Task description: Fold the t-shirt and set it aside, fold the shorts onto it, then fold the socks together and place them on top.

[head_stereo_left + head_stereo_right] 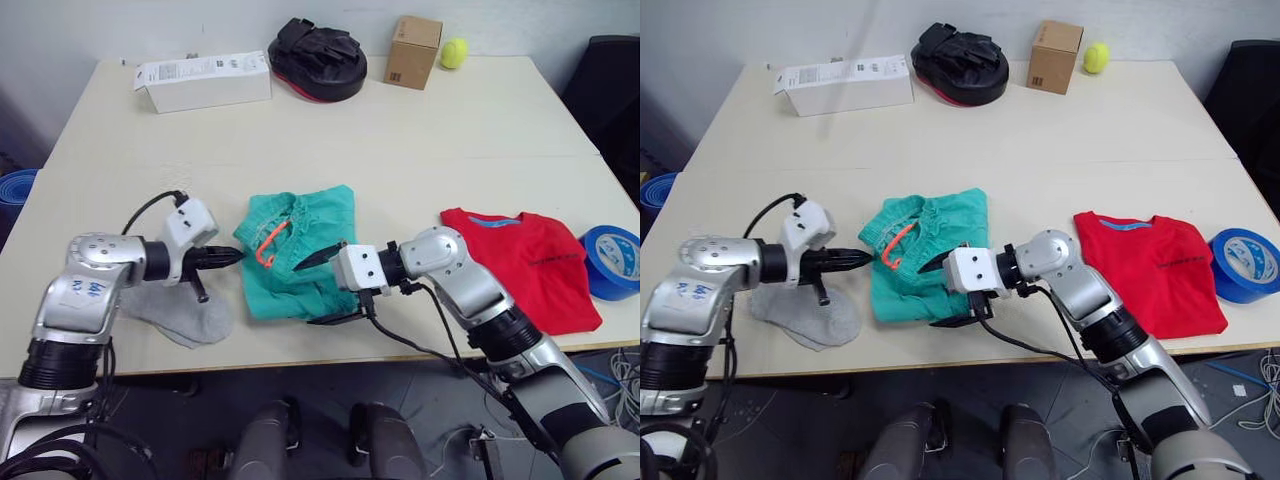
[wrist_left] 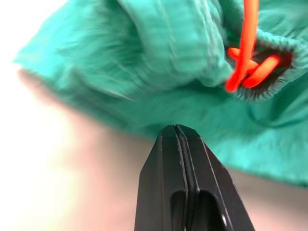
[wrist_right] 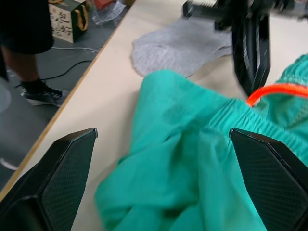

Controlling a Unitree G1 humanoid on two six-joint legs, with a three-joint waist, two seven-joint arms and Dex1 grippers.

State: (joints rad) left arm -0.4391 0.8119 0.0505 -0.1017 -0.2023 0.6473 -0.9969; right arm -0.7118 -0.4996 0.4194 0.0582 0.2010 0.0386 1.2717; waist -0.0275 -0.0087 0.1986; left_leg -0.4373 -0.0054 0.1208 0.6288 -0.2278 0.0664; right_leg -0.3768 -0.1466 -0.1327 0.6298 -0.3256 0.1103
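Observation:
The teal-green shorts (image 1: 300, 250) lie crumpled at the table's front middle, their orange-red drawstring (image 1: 268, 243) on the left side. My left gripper (image 1: 232, 257) is shut and empty, its tip just short of the shorts' left edge near the drawstring (image 2: 245, 62). My right gripper (image 1: 326, 290) is open, with its fingers spread over the shorts' front right part (image 3: 183, 159). The grey socks (image 1: 185, 315) lie flat under my left forearm, left of the shorts. To the right, the red t-shirt (image 1: 525, 265) rests folded beside my right arm.
At the back of the table are a white box (image 1: 205, 80), a black padded item (image 1: 318, 58), a cardboard box (image 1: 414, 50) and a tennis ball (image 1: 454, 52). A blue tape roll (image 1: 612, 262) sits right of the t-shirt. A person's leg (image 3: 29, 72) stands beside the table.

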